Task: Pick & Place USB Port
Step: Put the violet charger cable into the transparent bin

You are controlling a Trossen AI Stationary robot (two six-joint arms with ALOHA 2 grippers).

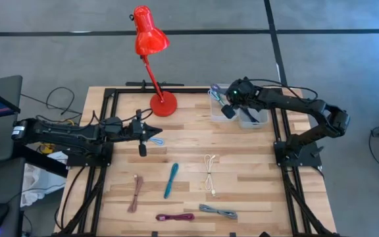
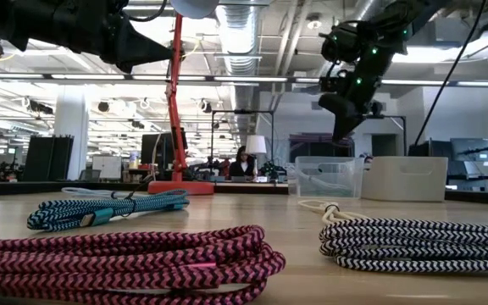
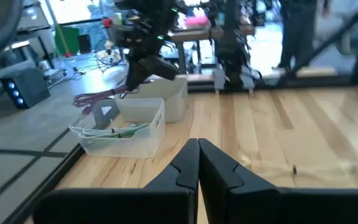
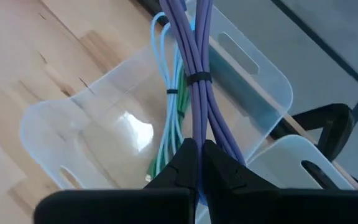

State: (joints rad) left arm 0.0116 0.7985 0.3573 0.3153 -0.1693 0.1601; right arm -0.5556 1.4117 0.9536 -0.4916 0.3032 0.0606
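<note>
My right gripper (image 4: 197, 152) is shut on a coiled purple USB cable (image 4: 194, 56) and hovers over a clear plastic bin (image 4: 73, 124) at the table's far right. Green and light-blue cables (image 4: 169, 118) lie inside that bin. The purple cable and my right gripper (image 3: 135, 71) also show in the left wrist view, above the bin (image 3: 120, 130). My left gripper (image 1: 151, 133) is shut and empty above the table's left middle, its fingers (image 3: 197, 158) pointing toward the table's right edge. My right gripper pinches the purple cable bundle (image 4: 196, 127) between its two fingers, near one end of the coil, below its black tie. The fingers slant downward and lie along the bundle. The cable (image 3: 95, 98) reaches out from the fingers over the bin; I cannot tell whether it touches the rim.
A red desk lamp (image 1: 151, 39) stands on its base (image 1: 163, 103) at the table's far middle. A second, white bin (image 2: 405, 178) stands beside the clear one. Loose cables lie on the near half: teal (image 1: 170, 179), white (image 1: 209, 172), brown (image 1: 135, 193), magenta (image 1: 174, 216), grey (image 1: 218, 211).
</note>
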